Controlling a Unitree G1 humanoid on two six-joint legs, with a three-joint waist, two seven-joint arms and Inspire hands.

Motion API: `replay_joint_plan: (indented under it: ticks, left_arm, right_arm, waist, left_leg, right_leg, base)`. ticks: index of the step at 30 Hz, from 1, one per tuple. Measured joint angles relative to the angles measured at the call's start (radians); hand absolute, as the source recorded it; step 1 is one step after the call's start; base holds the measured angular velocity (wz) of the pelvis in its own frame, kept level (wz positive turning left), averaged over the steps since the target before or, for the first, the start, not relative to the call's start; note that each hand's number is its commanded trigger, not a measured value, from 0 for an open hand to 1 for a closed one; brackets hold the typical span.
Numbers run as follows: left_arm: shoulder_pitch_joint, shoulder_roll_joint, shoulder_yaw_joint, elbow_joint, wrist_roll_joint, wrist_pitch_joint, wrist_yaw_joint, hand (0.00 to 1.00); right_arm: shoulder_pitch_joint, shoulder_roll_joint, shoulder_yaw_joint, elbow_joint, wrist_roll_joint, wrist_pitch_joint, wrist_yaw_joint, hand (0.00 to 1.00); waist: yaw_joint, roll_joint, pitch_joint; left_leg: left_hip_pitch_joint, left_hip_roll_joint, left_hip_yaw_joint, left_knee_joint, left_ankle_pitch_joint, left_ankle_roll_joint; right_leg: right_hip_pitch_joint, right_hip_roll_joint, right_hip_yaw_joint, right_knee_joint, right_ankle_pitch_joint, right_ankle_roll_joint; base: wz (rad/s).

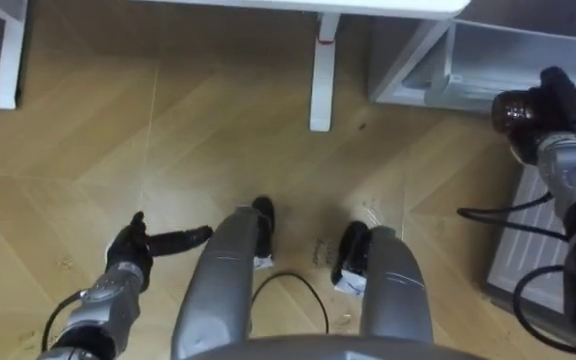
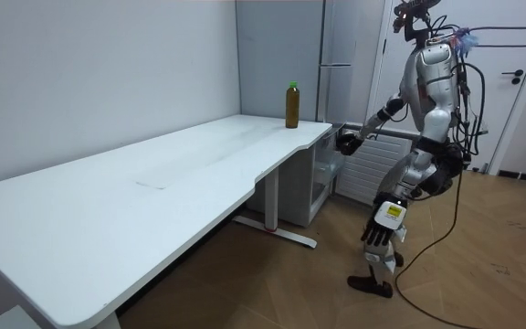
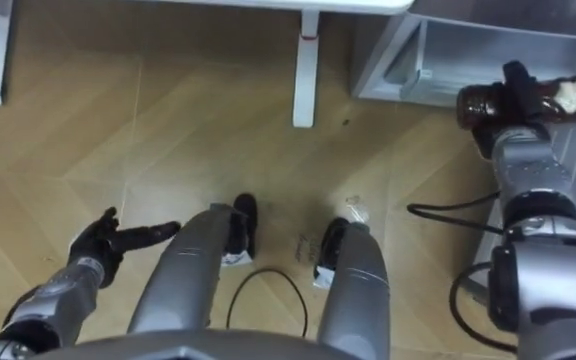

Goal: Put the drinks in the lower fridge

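Note:
My right hand (image 3: pixel 516 92) is shut on a dark brown drink bottle (image 3: pixel 474 106) and holds it on its side, just in front of the open low fridge (image 3: pixel 423 45) beside the table's end. In the room view that hand (image 2: pixel 346 140) reaches toward the fridge (image 2: pixel 325 183) under the table's corner. A second bottle (image 2: pixel 292 105), amber with a green cap, stands upright on the white table (image 2: pixel 181 174) near its far corner. My left hand (image 1: pixel 133 250) hangs low at my left side over the wooden floor, open with its fingers straight.
I stand on the wooden floor at the table's end. White table legs (image 1: pixel 322 75) (image 1: pixel 8 60) rise in front of me. A white slatted panel (image 1: pixel 528 240) lies at my right. A tall grey fridge (image 2: pixel 336 55) stands behind the low one.

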Motion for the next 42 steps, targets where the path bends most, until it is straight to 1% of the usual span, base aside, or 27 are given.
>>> replay_joint_plan:
  ticks: [3,7,11,14,16,18,20,21,22,23,24,25,26,28,32,34,37,42]
  left_arm:
    - [0.022,0.022,-0.003,0.000,-0.005,0.002,0.012,0.00]
    - [0.022,0.027,-0.010,-0.002,-0.005,0.003,0.029,0.00]
    - [0.022,0.027,-0.049,-0.002,0.006,0.007,0.048,0.00]
    - [0.022,0.028,-0.084,0.000,0.007,0.008,0.078,0.00]
    - [0.022,0.034,-0.117,-0.003,0.007,0.009,0.093,0.00]
    - [0.022,0.035,-0.128,-0.003,0.005,0.012,0.096,0.00]
    - [0.023,0.036,-0.136,-0.004,0.004,0.016,0.096,0.00]
    - [0.023,0.036,-0.138,-0.006,0.002,0.018,0.096,0.00]
    - [0.023,0.036,-0.138,-0.009,0.002,0.022,0.096,0.00]
    - [0.023,0.037,-0.139,-0.010,0.002,0.023,0.096,0.00]
    - [0.023,0.041,-0.152,-0.011,0.002,0.024,0.096,0.00]
    - [0.023,0.045,-0.166,-0.012,0.001,0.024,0.096,0.00]
    - [0.023,0.050,-0.174,-0.016,0.001,0.025,0.096,0.00]
    - [0.037,0.062,-0.176,-0.043,-0.005,0.030,0.096,0.00]
    - [0.045,0.063,-0.176,-0.053,-0.006,0.031,0.096,0.00]
    - [0.048,0.063,-0.176,-0.054,-0.007,0.031,0.096,0.00]
    - [0.064,0.064,-0.176,-0.078,-0.008,0.031,0.096,0.00]
    - [0.080,0.064,-0.175,-0.084,-0.008,0.030,0.106,0.00]
  right_arm:
    - [-0.030,-0.013,0.000,0.003,0.000,-0.001,-0.001,1.00]
    - [-0.075,-0.019,0.009,0.002,0.001,-0.001,-0.001,1.00]
    - [-0.090,-0.019,0.015,-0.002,0.000,-0.001,-0.002,1.00]
    - [-0.100,-0.021,0.055,-0.012,-0.004,-0.009,-0.005,1.00]
    - [-0.101,-0.021,0.098,-0.058,-0.004,-0.009,-0.017,1.00]
    - [-0.102,-0.021,0.113,-0.102,-0.004,-0.009,-0.023,1.00]
    - [-0.108,-0.021,0.131,-0.124,-0.005,-0.009,-0.023,1.00]
    - [-0.120,-0.021,0.137,-0.127,-0.005,-0.009,-0.022,0.94]
    - [-0.130,-0.021,0.137,-0.127,-0.005,-0.010,-0.022,0.95]
    - [-0.134,-0.021,0.138,-0.128,-0.003,-0.010,-0.022,1.00]
    - [-0.141,-0.021,0.140,-0.128,0.000,-0.010,-0.022,1.00]
    - [-0.144,-0.021,0.147,-0.131,0.011,-0.011,-0.022,0.64]
    - [-0.145,-0.021,0.151,-0.132,0.020,-0.011,-0.022,0.00]
    - [-0.153,-0.021,0.167,-0.133,0.040,-0.011,-0.023,0.00]
    - [-0.170,-0.021,0.167,-0.133,0.058,-0.011,-0.022,0.00]
    - [-0.183,-0.021,0.166,-0.133,0.060,-0.013,-0.024,0.00]
    - [-0.183,-0.021,0.167,-0.133,0.061,-0.014,-0.033,0.00]
    - [-0.183,-0.021,0.167,-0.138,0.063,-0.021,-0.052,0.00]
  waist:
    - [0.000,-0.002,0.0004]
    - [0.000,-0.002,0.0000]
    - [0.002,-0.002,-0.0001]
    - [0.000,-0.003,0.0000]
    - [-0.005,-0.009,-0.0017]
    - [-0.017,-0.009,-0.0015]
    - [-0.021,-0.010,-0.0017]
    - [-0.024,-0.010,-0.0017]
    - [-0.025,-0.010,-0.0017]
    - [-0.025,-0.010,-0.0018]
    - [-0.024,-0.010,-0.0019]
    - [-0.023,-0.012,-0.0019]
    - [-0.022,-0.013,-0.0018]
    - [-0.021,-0.016,-0.0015]
    - [-0.019,-0.019,-0.0007]
    - [-0.020,-0.019,-0.0008]
    - [-0.020,-0.019,-0.0009]
    - [-0.017,-0.018,-0.0012]
  left_leg:
    - [-0.037,0.001,0.005,0.035,-0.012,0.006]
    - [-0.108,0.004,0.005,0.083,-0.023,0.005]
    - [-0.149,0.005,0.003,0.116,-0.033,0.003]
    - [-0.178,0.004,0.003,0.142,-0.040,0.003]
    - [-0.202,0.005,0.004,0.157,-0.044,0.001]
    - [-0.215,0.010,0.003,0.166,-0.046,0.001]
    - [-0.222,0.016,0.001,0.173,-0.048,0.000]
    - [-0.225,0.017,0.000,0.174,-0.048,-0.001]
    - [-0.226,0.017,0.000,0.174,-0.048,-0.001]
    - [-0.227,0.017,0.000,0.174,-0.048,-0.001]
    - [-0.227,0.017,0.000,0.174,-0.049,-0.001]
    - [-0.227,0.017,0.000,0.173,-0.049,-0.001]
    - [-0.228,0.017,0.000,0.174,-0.049,-0.001]
    - [-0.232,0.016,-0.003,0.175,-0.049,-0.002]
    - [-0.236,0.016,-0.006,0.180,-0.050,-0.004]
    - [-0.243,0.016,-0.015,0.200,-0.058,-0.006]
    - [-0.251,0.016,-0.025,0.213,-0.062,-0.009]
    - [-0.253,0.017,-0.027,0.221,-0.066,-0.011]
  right_leg:
    - [-0.044,-0.001,0.016,0.039,-0.008,-0.005]
    - [-0.114,-0.003,0.021,0.089,-0.025,-0.009]
    - [-0.155,-0.011,0.020,0.127,-0.041,-0.014]
    - [-0.186,-0.018,0.020,0.159,-0.051,-0.018]
    - [-0.213,-0.019,0.023,0.177,-0.057,-0.022]
    - [-0.223,-0.022,0.016,0.185,-0.059,-0.027]
    - [-0.226,-0.022,0.009,0.188,-0.061,-0.032]
    - [-0.227,-0.022,0.006,0.188,-0.062,-0.034]
    - [-0.228,-0.022,0.005,0.188,-0.062,-0.034]
    - [-0.229,-0.022,0.005,0.189,-0.062,-0.034]
    - [-0.229,-0.022,0.006,0.189,-0.062,-0.034]
    - [-0.230,-0.021,0.007,0.190,-0.063,-0.034]
    - [-0.231,-0.021,0.007,0.191,-0.063,-0.034]
    - [-0.232,-0.021,0.004,0.193,-0.066,-0.035]
    - [-0.232,-0.021,0.002,0.198,-0.070,-0.033]
    - [-0.232,-0.023,-0.003,0.213,-0.081,-0.034]
    - [-0.234,-0.019,-0.007,0.222,-0.088,-0.033]
    - [-0.234,-0.018,-0.007,0.228,-0.095,-0.033]
  base:
    - [0.00]
    - [0.03]
    - [0.06]
    - [0.05]
    - [0.00]
    - [0.02]
    - [0.00]
    - [0.00]
    - [0.00]
    - [0.00]
    - [0.00]
    - [0.00]
    - [0.00]
    - [0.04]
    - [0.04]
    - [0.08]
    - [0.04]
    - [0.00]
